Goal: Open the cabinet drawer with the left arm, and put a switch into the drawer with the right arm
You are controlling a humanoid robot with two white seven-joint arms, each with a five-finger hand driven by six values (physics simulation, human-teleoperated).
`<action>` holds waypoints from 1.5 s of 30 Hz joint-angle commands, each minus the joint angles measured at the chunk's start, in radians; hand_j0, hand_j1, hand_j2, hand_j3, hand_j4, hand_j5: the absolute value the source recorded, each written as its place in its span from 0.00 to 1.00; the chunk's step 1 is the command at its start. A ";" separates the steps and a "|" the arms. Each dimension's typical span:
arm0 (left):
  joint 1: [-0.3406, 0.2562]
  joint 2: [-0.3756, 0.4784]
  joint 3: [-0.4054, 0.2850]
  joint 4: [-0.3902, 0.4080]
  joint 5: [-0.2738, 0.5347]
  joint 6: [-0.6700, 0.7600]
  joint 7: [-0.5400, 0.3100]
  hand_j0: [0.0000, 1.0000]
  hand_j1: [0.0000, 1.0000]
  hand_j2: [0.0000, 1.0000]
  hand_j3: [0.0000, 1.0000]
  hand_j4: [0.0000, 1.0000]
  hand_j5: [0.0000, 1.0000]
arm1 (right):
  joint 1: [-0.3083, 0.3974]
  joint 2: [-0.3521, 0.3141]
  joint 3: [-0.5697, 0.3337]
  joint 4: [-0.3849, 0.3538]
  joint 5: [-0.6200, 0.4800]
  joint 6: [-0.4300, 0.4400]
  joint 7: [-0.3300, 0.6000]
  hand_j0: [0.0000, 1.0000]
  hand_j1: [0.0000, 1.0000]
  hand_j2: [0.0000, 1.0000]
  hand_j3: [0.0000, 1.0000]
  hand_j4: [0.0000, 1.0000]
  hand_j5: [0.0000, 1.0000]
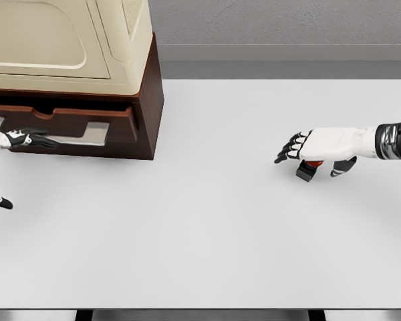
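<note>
On the smooth white table (207,221), your right robot hand (307,150) cups the small switch (307,170) — half hidden; left robot hand (23,138) fingers reach the brown drawer's (67,124) recessed handle — grip unclear.

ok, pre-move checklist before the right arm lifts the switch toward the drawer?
1. Drawer pulled out of the cabinet: partly. It juts only slightly past the cabinet front, so the gap may be too small. Not ok.
2. Left robot hand at the drawer front: ok. Whether it grips the handle: cannot tell.
3. Right robot hand over the switch: ok.
4. Switch firmly grasped: cannot tell. The palm hides most of it.
5. Table between switch and drawer free of obstacles: ok.
</note>
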 commanded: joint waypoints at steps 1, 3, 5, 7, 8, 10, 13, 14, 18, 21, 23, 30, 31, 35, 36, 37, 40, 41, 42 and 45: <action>0.000 0.015 -0.010 -0.006 -0.022 -0.003 -0.003 1.00 1.00 1.00 1.00 1.00 1.00 | 0.000 -0.001 -0.001 0.000 -0.004 0.002 0.000 1.00 1.00 1.00 1.00 1.00 1.00; 0.000 0.018 -0.015 -0.009 -0.021 -0.004 -0.003 1.00 1.00 1.00 1.00 1.00 1.00 | 0.002 -0.001 0.001 0.000 -0.004 0.002 0.000 1.00 1.00 1.00 1.00 1.00 1.00; 0.000 0.036 -0.016 -0.029 -0.023 -0.004 -0.003 1.00 1.00 1.00 1.00 1.00 1.00 | 0.000 -0.001 0.001 0.000 -0.004 0.002 0.000 1.00 1.00 1.00 1.00 1.00 1.00; 0.002 0.045 -0.024 -0.035 -0.023 -0.004 -0.003 1.00 1.00 1.00 1.00 1.00 1.00 | 0.000 -0.001 0.001 0.000 -0.004 0.002 0.000 1.00 1.00 1.00 1.00 1.00 1.00; 0.002 0.047 -0.030 -0.035 -0.023 -0.016 -0.003 1.00 1.00 1.00 1.00 1.00 1.00 | 0.000 -0.001 0.001 0.000 -0.004 0.002 0.000 1.00 1.00 1.00 1.00 1.00 1.00; 0.005 0.062 -0.051 -0.035 -0.023 -0.050 -0.003 1.00 1.00 1.00 1.00 1.00 1.00 | 0.002 -0.001 0.001 0.000 -0.004 0.002 0.000 1.00 1.00 1.00 1.00 1.00 1.00; 0.007 0.068 -0.059 -0.035 -0.023 -0.058 -0.003 1.00 1.00 1.00 1.00 1.00 1.00 | 0.002 -0.001 0.001 0.000 -0.004 0.002 0.000 1.00 1.00 1.00 1.00 1.00 1.00; 0.007 0.068 -0.061 -0.035 -0.023 -0.058 -0.003 1.00 1.00 1.00 1.00 1.00 1.00 | 0.002 -0.001 0.001 0.000 -0.004 0.002 0.000 1.00 1.00 1.00 1.00 1.00 1.00; 0.007 0.096 -0.107 -0.035 -0.023 -0.124 -0.003 1.00 1.00 1.00 1.00 1.00 1.00 | 0.002 -0.001 0.001 0.000 -0.004 0.002 0.000 1.00 1.00 1.00 1.00 1.00 1.00; 0.007 0.102 -0.111 -0.035 -0.025 -0.127 -0.003 1.00 1.00 1.00 1.00 1.00 1.00 | 0.000 0.001 0.001 0.000 -0.004 0.002 0.000 1.00 1.00 1.00 1.00 1.00 1.00; 0.007 0.107 -0.122 -0.035 -0.025 -0.144 -0.003 1.00 1.00 1.00 1.00 1.00 1.00 | 0.000 -0.001 0.001 0.000 -0.004 0.002 0.000 1.00 1.00 1.00 1.00 1.00 1.00; 0.007 0.127 -0.139 -0.036 -0.023 -0.185 -0.003 1.00 1.00 1.00 1.00 1.00 1.00 | 0.000 0.001 0.001 0.000 -0.004 0.002 0.000 1.00 1.00 1.00 1.00 1.00 1.00; 0.007 0.127 -0.139 -0.036 -0.023 -0.185 -0.003 1.00 1.00 1.00 1.00 1.00 1.00 | 0.000 0.001 0.001 0.000 -0.004 0.002 0.000 1.00 1.00 1.00 1.00 1.00 1.00; 0.007 0.125 -0.133 -0.035 -0.014 -0.184 -0.003 1.00 1.00 1.00 1.00 1.00 1.00 | 0.000 0.001 0.001 0.000 -0.004 0.002 0.000 1.00 1.00 1.00 1.00 1.00 1.00; 0.007 0.125 -0.133 -0.035 -0.014 -0.182 -0.003 1.00 1.00 1.00 1.00 1.00 1.00 | 0.002 0.001 0.001 0.000 -0.004 0.002 0.000 1.00 1.00 1.00 1.00 1.00 1.00; 0.007 0.125 -0.131 -0.033 -0.014 -0.184 -0.003 1.00 1.00 1.00 1.00 1.00 1.00 | 0.002 0.001 0.001 0.000 -0.004 0.002 0.000 1.00 1.00 1.00 1.00 1.00 1.00; 0.007 0.125 -0.128 -0.033 -0.012 -0.185 -0.003 1.00 1.00 1.00 1.00 1.00 1.00 | 0.002 0.001 0.001 0.000 -0.004 0.002 0.000 1.00 1.00 1.00 1.00 1.00 1.00; 0.007 0.124 -0.125 -0.035 -0.009 -0.185 -0.003 1.00 1.00 1.00 1.00 1.00 1.00 | 0.002 0.001 0.001 0.000 -0.004 0.002 0.000 1.00 1.00 1.00 1.00 1.00 1.00; 0.007 0.124 -0.122 -0.033 -0.005 -0.185 -0.003 1.00 1.00 1.00 1.00 1.00 1.00 | 0.002 -0.001 0.001 0.000 -0.004 0.002 0.000 1.00 1.00 1.00 1.00 1.00 1.00; 0.007 0.124 -0.107 -0.033 0.011 -0.184 -0.003 1.00 1.00 1.00 1.00 1.00 1.00 | 0.002 0.004 0.001 0.000 -0.004 0.002 0.000 1.00 1.00 1.00 1.00 1.00 1.00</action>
